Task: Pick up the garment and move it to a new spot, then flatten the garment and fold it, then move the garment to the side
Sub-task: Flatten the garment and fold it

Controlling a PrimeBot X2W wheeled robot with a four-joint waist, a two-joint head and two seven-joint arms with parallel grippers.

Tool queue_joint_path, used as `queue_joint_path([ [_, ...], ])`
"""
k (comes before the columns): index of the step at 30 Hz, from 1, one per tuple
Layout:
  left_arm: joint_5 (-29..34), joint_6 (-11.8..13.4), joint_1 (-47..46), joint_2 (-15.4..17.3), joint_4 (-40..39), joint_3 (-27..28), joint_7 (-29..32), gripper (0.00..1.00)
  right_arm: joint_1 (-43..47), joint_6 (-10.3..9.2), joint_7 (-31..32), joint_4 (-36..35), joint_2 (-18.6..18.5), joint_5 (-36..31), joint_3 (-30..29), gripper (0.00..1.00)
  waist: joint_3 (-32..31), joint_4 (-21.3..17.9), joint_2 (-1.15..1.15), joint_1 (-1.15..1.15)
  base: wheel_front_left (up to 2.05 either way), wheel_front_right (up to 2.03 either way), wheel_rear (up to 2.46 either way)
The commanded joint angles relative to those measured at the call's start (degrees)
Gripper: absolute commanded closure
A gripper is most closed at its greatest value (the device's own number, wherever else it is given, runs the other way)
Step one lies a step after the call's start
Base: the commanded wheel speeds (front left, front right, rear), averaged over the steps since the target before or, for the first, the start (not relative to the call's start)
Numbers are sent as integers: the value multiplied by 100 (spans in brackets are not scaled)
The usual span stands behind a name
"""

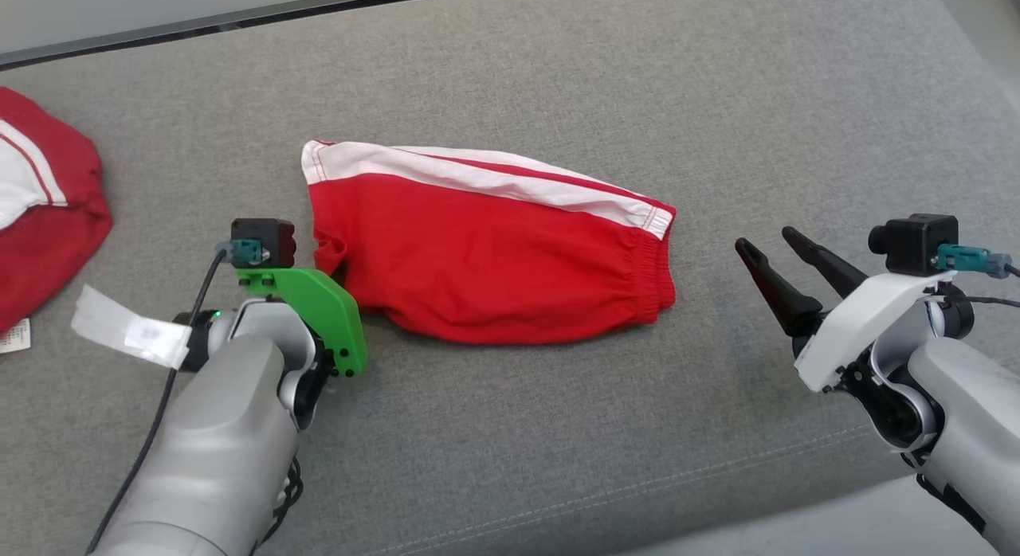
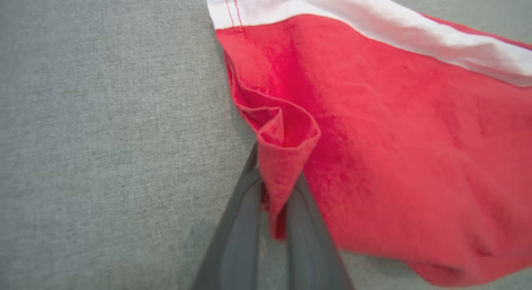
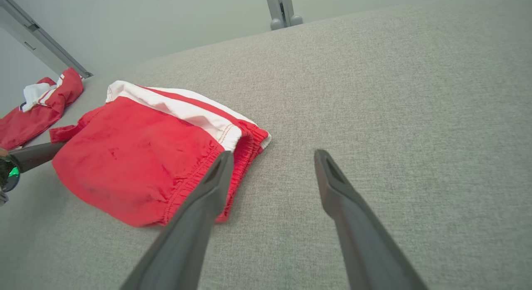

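The garment [image 1: 494,253] is a pair of red shorts with a white side stripe, lying folded on the grey padded surface [image 1: 558,78]. My left gripper [image 2: 276,167] is shut on a puckered fold of the garment's [image 2: 395,157] left hem, the cloth bunched up between its two dark fingers. In the head view that gripper [image 1: 335,281] sits at the shorts' lower left corner, its fingers hidden under the green mount. My right gripper [image 1: 765,239] is open and empty, to the right of the elastic waistband. The right wrist view has its fingers [image 3: 274,155] apart just beside the waistband of the garment [image 3: 137,165].
A second red and white piece of clothing [image 1: 40,213] lies at the far left edge, also seen as a crumpled heap [image 3: 37,107]. A white paper tag [image 1: 127,329] hangs off my left wrist. The surface's front edge runs across the lower right.
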Motion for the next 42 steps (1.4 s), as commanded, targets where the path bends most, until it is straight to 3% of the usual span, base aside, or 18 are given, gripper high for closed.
queue_joint_path([
  [1,-76,49,210,-51,-85,41,-191,100,157,-6,38,-25,2,-53,-68,0,-185,187,0,0,0,0,0],
  [11,-158,453,1041,-136,-679,120,-897,100,523,-6,207,-94,-90,-170,-343,0,-509,611,0,0,0,0,0],
  [22,-185,1592,2305,13,-2400,181,-985,100,501,-6,1100,86,15,-520,-560,0,-684,902,0,0,0,0,0],
  [27,-203,1840,2622,174,-3037,152,-772,100,373,-6,1376,216,208,-643,-642,0,-695,892,0,0,0,0,0],
  [28,-213,1872,2666,197,-3133,158,-759,81,351,-6,1429,259,258,-644,-667,0,-697,886,0,0,0,0,0],
  [30,-197,1938,2743,253,-3285,153,-731,0,291,-6,1534,363,355,-683,-698,0,-707,877,0,0,0,0,0],
  [42,177,2199,2884,720,-3991,22,-886,0,119,-6,2114,1089,850,-678,-1065,0,-903,1158,0,0,0,0,0],
])
